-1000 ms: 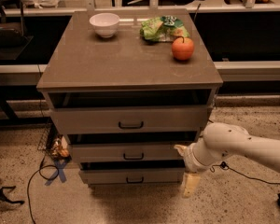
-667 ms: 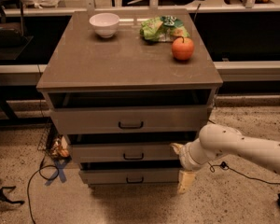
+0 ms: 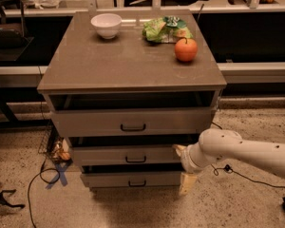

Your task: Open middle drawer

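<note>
The grey cabinet [image 3: 133, 70] has three drawers stacked in its front. The middle drawer [image 3: 104, 156] has a low flat grey front and a small black bar handle [image 3: 135, 159] at its centre, with a dark gap above the front. My gripper [image 3: 183, 166] is at the end of the white arm [image 3: 242, 151] that comes in from the right. It sits at the right end of the middle drawer's front, well to the right of the handle. Its tan fingers [image 3: 187, 184] are spread apart and hold nothing.
The taller top drawer [image 3: 95, 122] and the bottom drawer [image 3: 109, 179] sit above and below the middle one. A white bowl [image 3: 106, 24], a green bag [image 3: 165, 29] and an orange fruit [image 3: 186, 49] are on the cabinet top. Cables [image 3: 42, 175] lie on the floor at the left.
The arm and gripper have shifted a little to the left, closer to the right end of the middle drawer. The drawers have not visibly moved.
</note>
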Robot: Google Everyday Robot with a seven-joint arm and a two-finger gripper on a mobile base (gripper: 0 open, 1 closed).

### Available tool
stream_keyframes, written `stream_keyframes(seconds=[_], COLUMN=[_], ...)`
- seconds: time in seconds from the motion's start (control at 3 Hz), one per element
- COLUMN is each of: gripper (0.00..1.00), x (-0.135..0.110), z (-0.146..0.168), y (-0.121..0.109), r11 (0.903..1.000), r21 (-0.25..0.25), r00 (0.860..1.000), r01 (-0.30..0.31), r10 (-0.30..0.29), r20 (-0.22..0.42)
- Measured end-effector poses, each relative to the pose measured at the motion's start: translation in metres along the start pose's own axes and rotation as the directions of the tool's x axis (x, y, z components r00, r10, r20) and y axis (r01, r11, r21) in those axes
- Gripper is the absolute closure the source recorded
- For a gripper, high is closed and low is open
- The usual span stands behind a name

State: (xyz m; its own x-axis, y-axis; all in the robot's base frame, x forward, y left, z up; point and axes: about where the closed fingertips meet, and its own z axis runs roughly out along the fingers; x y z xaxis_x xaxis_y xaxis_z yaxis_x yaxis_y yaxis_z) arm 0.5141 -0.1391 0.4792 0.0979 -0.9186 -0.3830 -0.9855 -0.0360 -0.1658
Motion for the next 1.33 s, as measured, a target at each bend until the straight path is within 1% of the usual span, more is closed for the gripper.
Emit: stream_keyframes(seconds=[0.33,0.67,1.0,1.33], gripper=[0.0,0.0,0.0,0.0], x=[0.007,0.014,0.015,0.013], z=[0.016,0.032,0.045,0.074], y=[-0.018,-0.035,-0.052,-0.077], r11=[0.9987,0.9977,0.9967,0.9979], r21=[0.046,0.065,0.077,0.057], r00=[0.999,0.999,0.998,0.998], r01=[0.021,0.018,0.026,0.031], r10=[-0.019,-0.014,-0.022,-0.027], r20=[-0.032,-0.052,-0.058,-0.054])
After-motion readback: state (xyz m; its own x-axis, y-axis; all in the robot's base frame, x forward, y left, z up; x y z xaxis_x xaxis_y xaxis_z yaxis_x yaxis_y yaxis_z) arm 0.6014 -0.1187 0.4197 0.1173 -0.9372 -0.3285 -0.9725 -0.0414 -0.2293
